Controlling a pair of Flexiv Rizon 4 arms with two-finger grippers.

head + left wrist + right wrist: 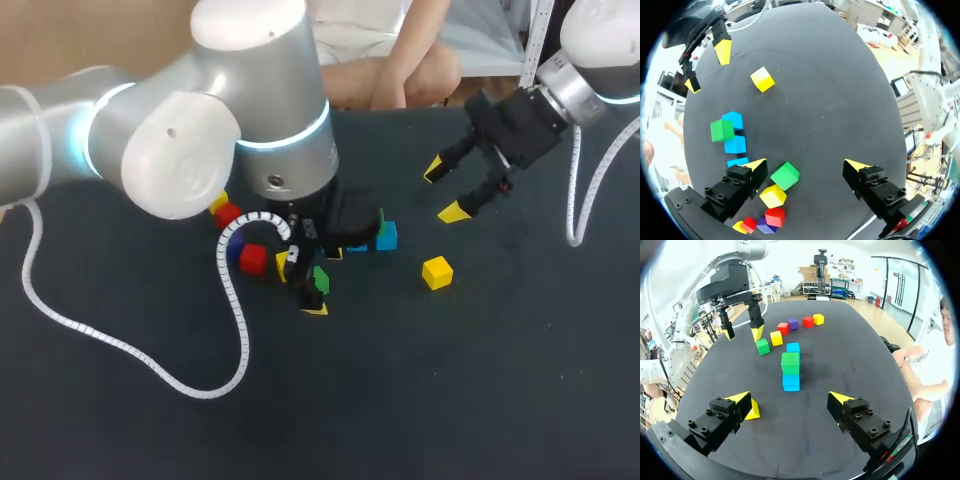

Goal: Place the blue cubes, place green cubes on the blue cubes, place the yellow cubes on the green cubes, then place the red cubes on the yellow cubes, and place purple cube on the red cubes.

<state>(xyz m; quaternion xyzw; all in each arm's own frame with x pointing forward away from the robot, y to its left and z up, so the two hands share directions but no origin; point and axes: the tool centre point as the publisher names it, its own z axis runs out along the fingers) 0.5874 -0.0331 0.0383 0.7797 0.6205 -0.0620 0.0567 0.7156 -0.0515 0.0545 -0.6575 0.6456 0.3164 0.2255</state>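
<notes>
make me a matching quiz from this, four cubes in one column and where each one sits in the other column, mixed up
1. upper green cube
2. loose green cube
3. lone yellow cube
4. purple cube

A. between two red cubes
B. between the left gripper's open jaws, close to one of them
C. on top of a blue cube
D. by itself on the table, near the right gripper

Pairs: 1-C, 2-B, 3-D, 4-A
</notes>
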